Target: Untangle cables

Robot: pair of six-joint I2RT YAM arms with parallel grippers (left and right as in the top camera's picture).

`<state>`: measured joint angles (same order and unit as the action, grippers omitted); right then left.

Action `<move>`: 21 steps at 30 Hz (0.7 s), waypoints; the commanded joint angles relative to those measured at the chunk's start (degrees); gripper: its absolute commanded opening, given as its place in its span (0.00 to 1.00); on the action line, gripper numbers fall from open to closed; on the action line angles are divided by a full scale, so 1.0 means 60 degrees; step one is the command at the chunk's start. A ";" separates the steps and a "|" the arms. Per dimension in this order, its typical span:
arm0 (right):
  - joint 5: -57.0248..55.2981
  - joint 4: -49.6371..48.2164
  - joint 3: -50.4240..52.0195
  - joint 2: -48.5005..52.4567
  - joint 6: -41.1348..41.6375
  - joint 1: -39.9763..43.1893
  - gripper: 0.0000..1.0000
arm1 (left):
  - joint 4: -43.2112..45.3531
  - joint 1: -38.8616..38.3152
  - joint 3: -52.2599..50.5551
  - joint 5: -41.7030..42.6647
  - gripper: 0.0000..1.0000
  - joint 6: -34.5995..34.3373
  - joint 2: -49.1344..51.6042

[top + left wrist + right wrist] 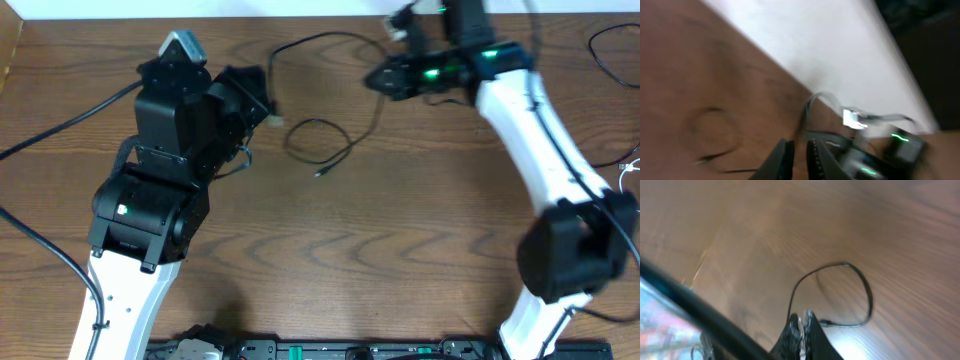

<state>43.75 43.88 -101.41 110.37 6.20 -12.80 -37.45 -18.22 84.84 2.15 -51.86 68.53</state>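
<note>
Right gripper (pixel 801 317) at 1 o'clock, jaws pinched on black cable (pixel 869 292); left gripper (pixel 799 144) at 11 o'clock, jaws narrow, grip undeterminable.

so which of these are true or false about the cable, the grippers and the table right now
1. A black cable makes a loop lying on the table. True.
2. The right gripper has its fingers spread wide. False: in the right wrist view they are almost together, and the cable seems to run up to them.
3. The table is plain white plastic. False: it is brown with a wood grain.
4. A green light glows on the right arm. True, seen from overhead.
</note>
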 commanded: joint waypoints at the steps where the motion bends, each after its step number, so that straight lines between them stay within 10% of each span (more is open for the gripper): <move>1: -0.2124 0.1045 -0.1009 -0.1377 0.0386 0.0448 0.01 | -0.0572 0.0062 0.0040 -0.1096 0.17 0.0703 0.0018; 12: -0.5763 0.5366 -0.5537 -0.1894 0.0244 0.1872 0.01 | -0.1581 0.0062 0.0022 -0.1118 0.39 0.1891 0.0153; 21: -0.5992 0.5351 -0.6535 -0.1865 0.0117 0.4648 0.01 | -0.1643 0.0062 0.0022 -0.1115 0.40 0.1891 0.0270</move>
<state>9.39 76.95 -139.55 98.61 7.44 10.61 -47.20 -18.09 84.84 -3.40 -41.69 69.78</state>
